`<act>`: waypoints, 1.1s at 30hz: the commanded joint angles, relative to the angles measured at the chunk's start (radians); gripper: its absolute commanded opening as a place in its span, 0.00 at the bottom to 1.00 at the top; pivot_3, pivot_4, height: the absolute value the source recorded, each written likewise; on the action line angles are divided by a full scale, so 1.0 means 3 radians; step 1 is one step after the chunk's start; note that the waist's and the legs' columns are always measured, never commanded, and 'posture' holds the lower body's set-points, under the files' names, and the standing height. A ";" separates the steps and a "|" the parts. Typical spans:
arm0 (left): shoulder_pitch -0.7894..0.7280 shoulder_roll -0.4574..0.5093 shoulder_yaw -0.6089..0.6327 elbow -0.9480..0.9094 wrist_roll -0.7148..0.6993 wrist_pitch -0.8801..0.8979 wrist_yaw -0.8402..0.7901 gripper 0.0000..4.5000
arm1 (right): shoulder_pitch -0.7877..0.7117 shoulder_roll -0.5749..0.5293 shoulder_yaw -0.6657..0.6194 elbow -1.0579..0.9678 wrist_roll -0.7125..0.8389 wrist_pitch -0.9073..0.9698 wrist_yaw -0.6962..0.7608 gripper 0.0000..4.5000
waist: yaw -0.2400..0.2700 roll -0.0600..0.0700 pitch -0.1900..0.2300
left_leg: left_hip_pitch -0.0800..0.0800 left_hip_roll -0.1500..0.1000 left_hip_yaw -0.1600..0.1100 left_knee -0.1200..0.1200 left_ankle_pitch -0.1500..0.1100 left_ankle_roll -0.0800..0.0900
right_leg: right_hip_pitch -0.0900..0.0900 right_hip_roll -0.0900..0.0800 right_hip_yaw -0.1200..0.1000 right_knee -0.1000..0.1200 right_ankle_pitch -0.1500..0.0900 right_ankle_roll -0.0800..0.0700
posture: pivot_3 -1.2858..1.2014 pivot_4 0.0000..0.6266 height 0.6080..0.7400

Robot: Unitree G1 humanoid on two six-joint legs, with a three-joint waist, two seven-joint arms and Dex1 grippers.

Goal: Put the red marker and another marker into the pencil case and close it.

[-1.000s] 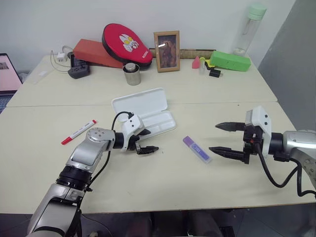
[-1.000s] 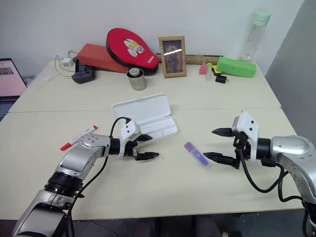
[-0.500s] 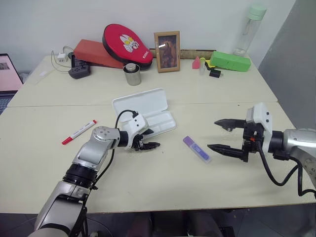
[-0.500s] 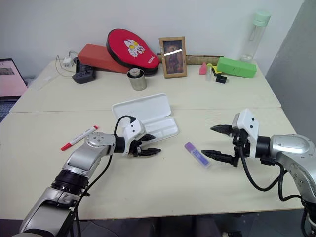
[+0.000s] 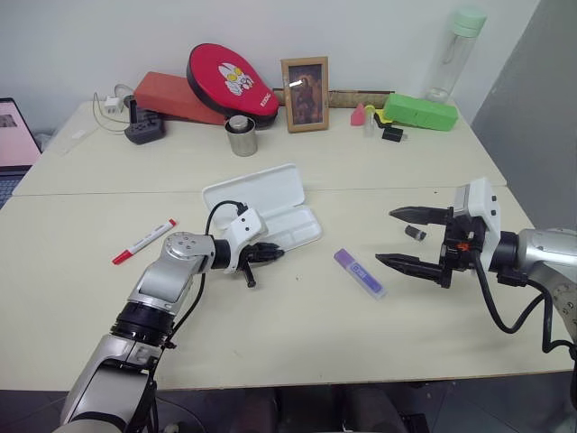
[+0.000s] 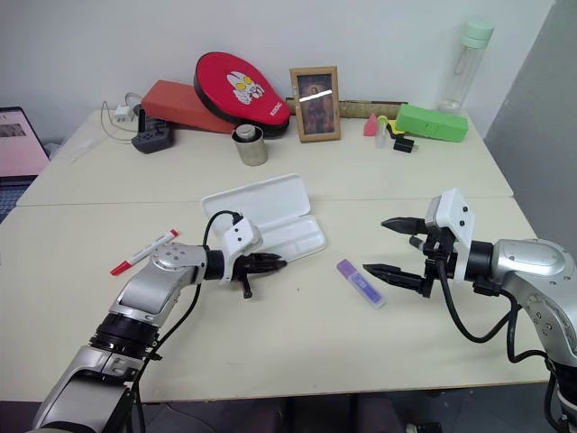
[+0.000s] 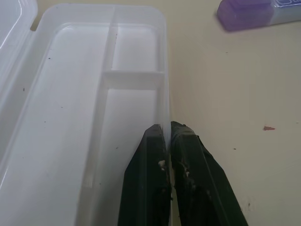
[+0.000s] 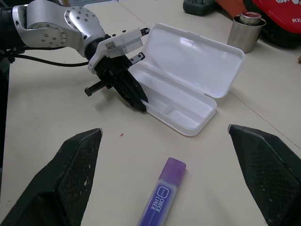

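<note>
left pincer (image 7: 168, 129): clamped on pencil case (image 5: 270, 209) front wall | case: light, thin, flexes, slides on counter (image 5: 297, 316) | right pincer (image 5: 402, 237): apart, above purple marker (image 5: 359, 271)

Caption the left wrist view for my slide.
Left gripper shut on the open pencil case's front wall, purple marker lying on the table beyond.

Silver metal arms with round screw-studded joints, white wrist housings, looping black cables (black ribbed fingers (image 8: 80, 169) throughout)
</note>
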 commanded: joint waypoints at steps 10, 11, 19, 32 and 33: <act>0.0880 0.0831 0.0097 -0.0929 -0.0176 -0.0401 -0.0784 0.02 | -0.0091 0.0015 -0.0039 -0.0030 0.0087 -0.0032 0.0008 1.00 | -0.0012 0.0003 -0.0001 | 0.0004 0.0018 0.0001 -0.0003 0.0000 0.0000 | -0.0003 0.0016 0.0008 -0.0002 0.0004 -0.0008 | 0.52 0.24 1.00; 0.0920 0.0872 0.0115 -0.0960 -0.0206 -0.0415 -0.0822 0.02 | -0.0090 0.0017 -0.0037 -0.0033 0.0086 -0.0033 0.0004 1.00 | -0.0013 0.0002 -0.0001 | 0.0004 0.0020 0.0001 -0.0004 0.0000 0.0000 | -0.0003 0.0016 0.0008 -0.0002 0.0004 -0.0009 | 0.52 0.24 1.00; 0.0968 0.0992 0.0006 -0.0962 -0.0175 -0.0692 -0.1090 0.02 | -0.0088 0.0020 0.0012 -0.0037 0.0089 -0.0021 0.0020 1.00 | 0.0002 0.0004 -0.0002 | 0.0003 0.0019 0.0008 -0.0002 -0.0001 0.0001 | -0.0002 0.0018 0.0004 -0.0004 0.0006 -0.0012 | 0.52 0.24 1.00; 0.0920 0.0913 0.0027 -0.0933 -0.0106 -0.0515 -0.0926 0.13 | -0.0084 -0.0006 -0.0004 -0.0026 0.0086 -0.0011 0.0036 1.00 | 0.0002 0.0004 -0.0002 | 0.0003 0.0019 0.0010 -0.0002 -0.0001 0.0001 | -0.0002 0.0019 0.0003 -0.0003 0.0006 -0.0012 | 0.52 0.24 1.00; 0.0940 0.0914 0.0035 -0.0972 -0.0128 -0.0453 -0.0916 0.16 | -0.0086 -0.0010 0.0001 -0.0019 0.0079 -0.0014 0.0043 1.00 | 0.0002 0.0004 -0.0002 | 0.0003 0.0019 0.0010 -0.0002 -0.0001 0.0001 | -0.0002 0.0019 0.0003 -0.0003 0.0006 -0.0012 | 0.52 0.24 1.00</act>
